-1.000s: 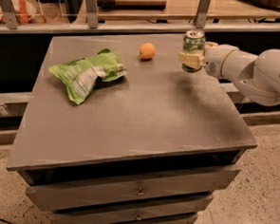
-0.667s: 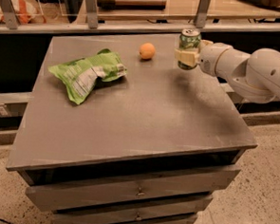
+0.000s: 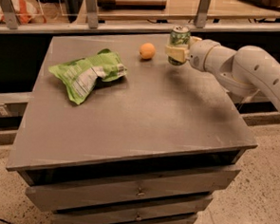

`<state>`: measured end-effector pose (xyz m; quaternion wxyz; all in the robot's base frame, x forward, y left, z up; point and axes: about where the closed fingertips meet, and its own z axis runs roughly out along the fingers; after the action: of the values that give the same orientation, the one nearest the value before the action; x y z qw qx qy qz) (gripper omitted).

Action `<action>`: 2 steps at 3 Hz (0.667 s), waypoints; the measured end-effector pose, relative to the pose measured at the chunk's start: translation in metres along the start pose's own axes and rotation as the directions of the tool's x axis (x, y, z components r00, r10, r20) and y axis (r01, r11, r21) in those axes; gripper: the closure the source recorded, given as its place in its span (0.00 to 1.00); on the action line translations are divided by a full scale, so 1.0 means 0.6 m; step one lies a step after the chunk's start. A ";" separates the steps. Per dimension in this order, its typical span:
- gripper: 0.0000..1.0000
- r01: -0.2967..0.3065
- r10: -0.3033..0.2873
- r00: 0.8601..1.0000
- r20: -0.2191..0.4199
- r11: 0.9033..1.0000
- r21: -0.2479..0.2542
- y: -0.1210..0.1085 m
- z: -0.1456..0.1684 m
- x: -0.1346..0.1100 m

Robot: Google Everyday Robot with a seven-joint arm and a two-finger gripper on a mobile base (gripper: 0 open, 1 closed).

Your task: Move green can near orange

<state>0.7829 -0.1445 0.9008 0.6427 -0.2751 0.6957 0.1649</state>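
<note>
Progress on the carry: the green can has slid left across the upper right of the frame over the last second, closing on the orange. The hand reaches in from the right, its pale fingers pinching the can low on its body, can upright. It looks to ride just above the tabletop, with a shadow beneath it, though that's hard to call. The orange hasn't budged, sitting top centre, now just left of the can with a small gap between them. The green-and-white chip bag lies well off to the left, out of the way. By my read, only the set-down and release remain.
</note>
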 end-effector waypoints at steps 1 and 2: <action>1.00 -0.013 0.013 1.000 -0.004 1.000 -0.013 0.000 0.024 0.005; 1.00 -0.034 0.034 0.999 -0.006 0.999 -0.027 0.005 0.040 0.012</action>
<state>0.8004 -0.1292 0.8903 0.6343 -0.2724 0.6997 0.1844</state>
